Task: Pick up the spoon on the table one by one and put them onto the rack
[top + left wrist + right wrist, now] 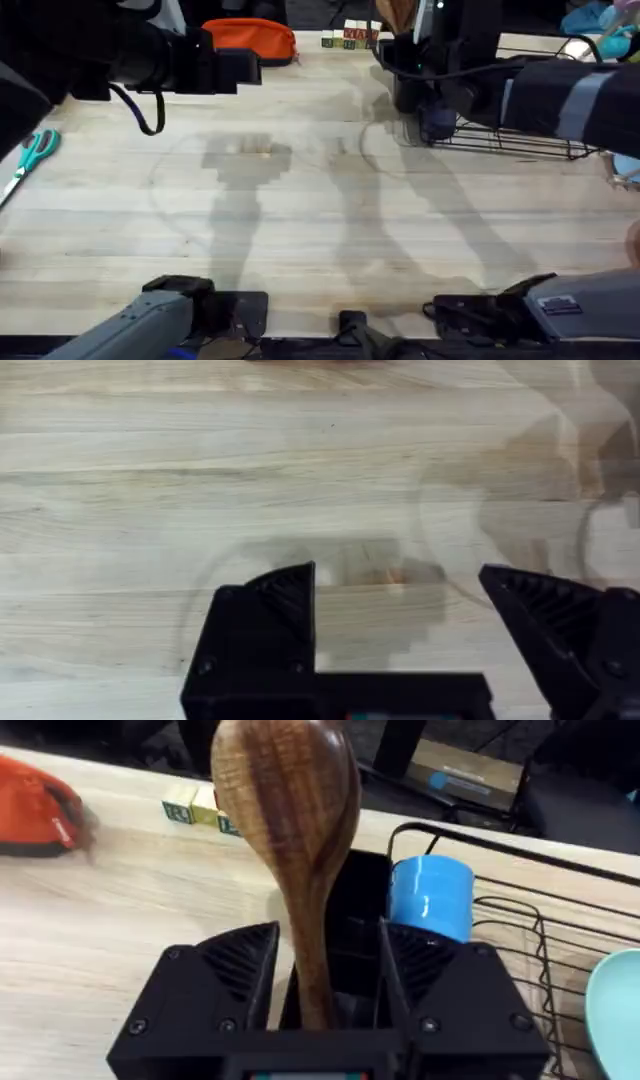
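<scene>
My right gripper [325, 990] is opening around a brown wooden spoon [290, 810]. The handle sits between my two black fingers [235, 970] and the oval bowl points up. It stands in the tall black box holder [360, 910] at the end of the black wire rack [520, 140]. A blue cup [432, 898] stands in the rack just beside the holder. From above, my right arm reaches across to the rack at about one o'clock on the table [300, 240].

My left gripper [400, 630] is open wide and holds nothing. It hangs above bare pale wood, and its dark shadow lies on the planks under it. From above, my left arm is up at about eleven o'clock.

An orange pouch [250, 38] lies at the far edge, near twelve o'clock. Some little blocks [350, 38] sit just beside it. Teal scissors [35, 152] lie at about nine o'clock, well apart from the rack
</scene>
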Controlling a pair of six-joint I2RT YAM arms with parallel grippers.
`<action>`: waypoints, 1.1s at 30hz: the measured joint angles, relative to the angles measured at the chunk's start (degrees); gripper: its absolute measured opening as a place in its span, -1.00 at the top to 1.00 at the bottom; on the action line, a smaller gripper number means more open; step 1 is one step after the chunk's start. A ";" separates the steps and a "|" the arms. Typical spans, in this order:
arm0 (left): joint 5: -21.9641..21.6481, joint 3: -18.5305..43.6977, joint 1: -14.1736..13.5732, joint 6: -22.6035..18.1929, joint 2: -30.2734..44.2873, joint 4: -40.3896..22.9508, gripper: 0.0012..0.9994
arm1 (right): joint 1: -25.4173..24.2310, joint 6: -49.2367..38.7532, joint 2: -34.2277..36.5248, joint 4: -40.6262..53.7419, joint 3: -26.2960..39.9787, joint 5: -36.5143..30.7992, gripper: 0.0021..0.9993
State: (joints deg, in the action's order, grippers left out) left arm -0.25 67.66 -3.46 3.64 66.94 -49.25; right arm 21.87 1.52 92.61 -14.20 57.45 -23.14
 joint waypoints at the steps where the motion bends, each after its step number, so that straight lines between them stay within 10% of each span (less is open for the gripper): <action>1: 0.00 0.00 0.00 0.00 0.00 0.00 -0.99 | 0.04 0.00 -0.30 0.05 0.00 0.00 -0.19; 4: 0.00 0.00 0.00 0.00 0.00 0.00 -0.99 | 0.24 0.13 -1.69 0.03 0.00 0.00 -0.31; 7: 0.00 0.00 0.00 0.00 0.00 0.00 -0.99 | 0.52 0.02 -3.19 0.05 0.00 0.00 -0.96; 33: 0.02 0.00 0.00 0.54 0.00 0.20 -0.99 | 2.56 0.06 -40.73 42.94 0.00 0.00 -0.99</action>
State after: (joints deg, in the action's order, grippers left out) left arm -0.23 67.66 -3.46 4.18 66.94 -49.06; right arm 24.43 1.58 51.88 28.74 57.45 -23.14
